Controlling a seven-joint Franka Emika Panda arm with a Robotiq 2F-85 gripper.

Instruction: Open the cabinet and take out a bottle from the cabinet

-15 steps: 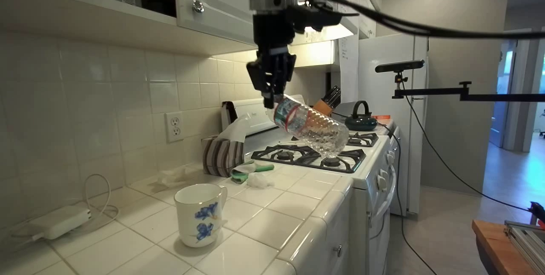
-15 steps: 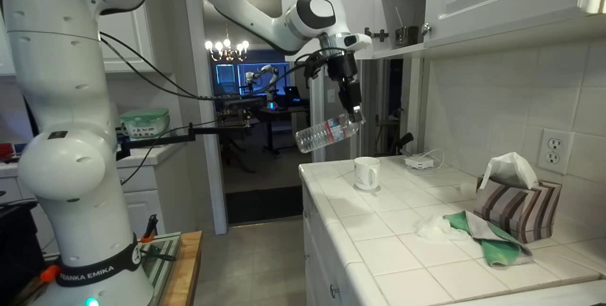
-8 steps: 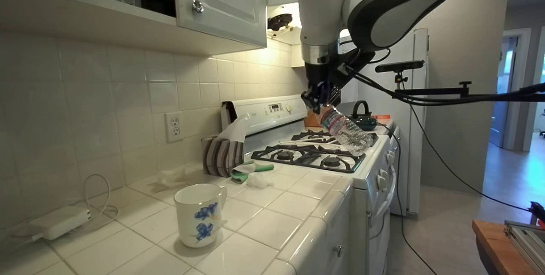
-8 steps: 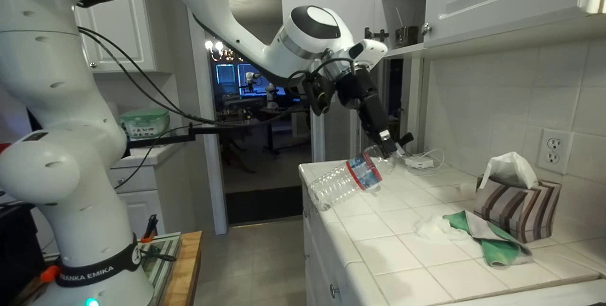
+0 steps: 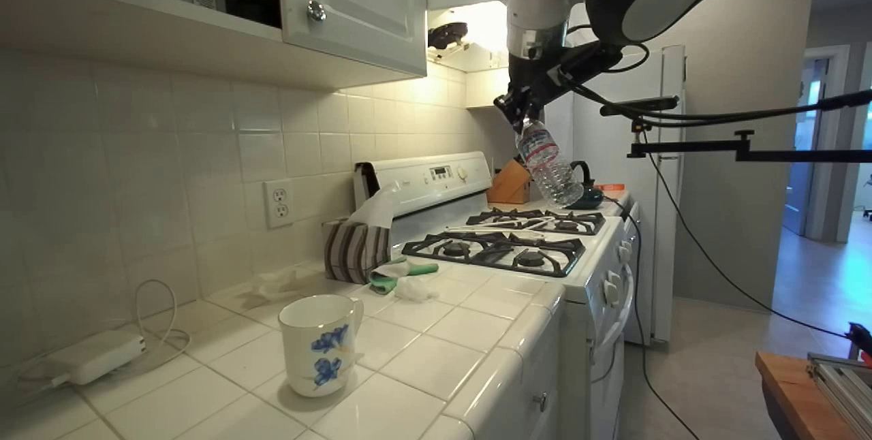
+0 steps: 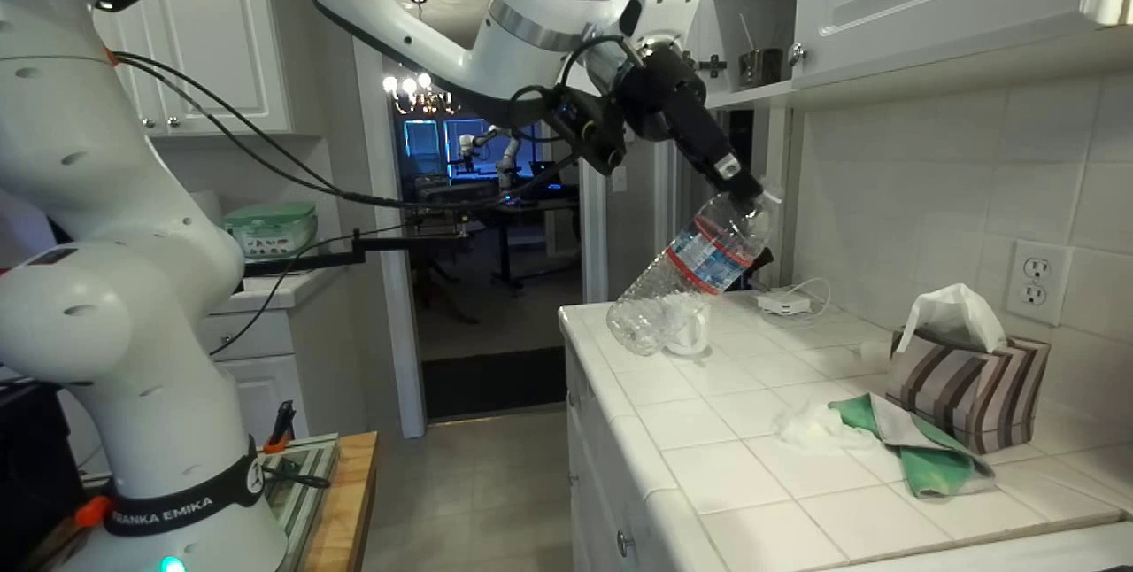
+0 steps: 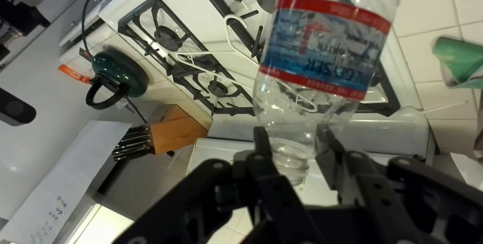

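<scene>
The bottle (image 5: 545, 157) is clear plastic with a red-and-blue label. It also shows in an exterior view (image 6: 686, 275) and in the wrist view (image 7: 324, 47). It hangs tilted in the air, its base lower than its neck. My gripper (image 5: 520, 115) is shut on the bottle's neck end, with a finger on each side in the wrist view (image 7: 292, 140). It also shows in an exterior view (image 6: 748, 194). The white cabinet's panelled door with a round knob (image 5: 368, 4) is shut. An open section beside it shows shelves (image 6: 761, 23).
A white mug with blue flowers (image 5: 317, 351) stands on the tiled counter (image 5: 422, 358). A striped tissue box (image 5: 357, 249), a green cloth (image 6: 934, 457) and a white adapter (image 5: 95, 355) lie there too. Beyond are the stove (image 5: 490, 249), knife block (image 7: 177, 134) and kettle (image 7: 119, 72).
The arm has swung away from the mug toward the stove side with the bottle, dipping lower and then rising again. The bottle has stayed in the gripper and now tilts more steeply.
</scene>
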